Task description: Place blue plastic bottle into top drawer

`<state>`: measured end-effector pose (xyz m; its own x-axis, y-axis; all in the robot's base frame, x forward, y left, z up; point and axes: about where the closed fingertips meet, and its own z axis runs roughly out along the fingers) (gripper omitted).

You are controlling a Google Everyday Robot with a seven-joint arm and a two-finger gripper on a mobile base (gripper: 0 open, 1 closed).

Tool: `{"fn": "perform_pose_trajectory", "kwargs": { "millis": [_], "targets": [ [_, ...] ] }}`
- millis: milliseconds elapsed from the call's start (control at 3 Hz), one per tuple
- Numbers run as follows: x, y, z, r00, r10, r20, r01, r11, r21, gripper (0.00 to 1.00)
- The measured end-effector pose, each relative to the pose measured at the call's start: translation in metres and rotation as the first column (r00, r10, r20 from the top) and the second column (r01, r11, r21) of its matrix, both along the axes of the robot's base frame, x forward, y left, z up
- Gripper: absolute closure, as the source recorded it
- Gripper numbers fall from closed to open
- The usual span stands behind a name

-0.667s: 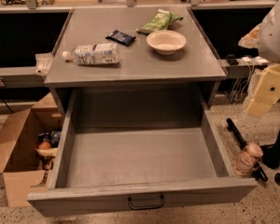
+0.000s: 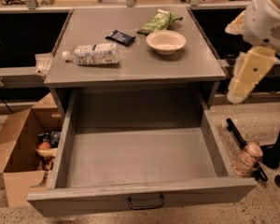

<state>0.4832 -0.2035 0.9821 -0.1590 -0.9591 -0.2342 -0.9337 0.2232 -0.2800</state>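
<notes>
The wide, deep grey top drawer (image 2: 130,155) stands pulled fully out with its flat floor bare, as it did a moment ago, so the place for the bottle is ready and nothing needs opening. Above it, the grey cabinet top (image 2: 144,69) carries the same things in the same spots. The open brown cardboard box (image 2: 16,139) sits on the floor just beside the drawer's left wall. What has changed is the robot's arm at the right edge: its cream-coloured gripper fingers have shifted slightly up and in toward the cabinet's right side. I take this as the start of a reach, not yet a grasp. The fingers slope down and to the left from the white gripper housing (image 2: 270,13), hanging clear of the cabinet. The clear blue plastic bottle (image 2: 95,54), with its white cap and white-and-blue label, lies on its side near the left edge of the top, cap pointing left, untouched and well apart from the arm. The shallow cream bowl (image 2: 165,42), the green crinkled snack bag (image 2: 158,21) and the small dark flat packet (image 2: 120,37) lie farther back. The gripper (image 2: 249,158) seems to hang high beside the cabinet top's right edge, carrying nothing; whether it is open or closed I cannot tell
</notes>
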Motion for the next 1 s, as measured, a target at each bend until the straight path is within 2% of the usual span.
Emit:
{"fn": "perform_pose_trajectory", "kwargs": {
  "millis": [333,667,1000],
  "targets": [
    [0.069,0.031,-0.001,0.9969,0.076,0.022,-0.077,0.995,0.066,0.00],
    [0.109,0.061,-0.003,0.9937,0.109,0.027,-0.111,0.984,0.137,0.00],
    [0.147,0.103,-0.014,0.9905,0.137,0.017,-0.137,0.963,0.234,0.00]
  ]
}}
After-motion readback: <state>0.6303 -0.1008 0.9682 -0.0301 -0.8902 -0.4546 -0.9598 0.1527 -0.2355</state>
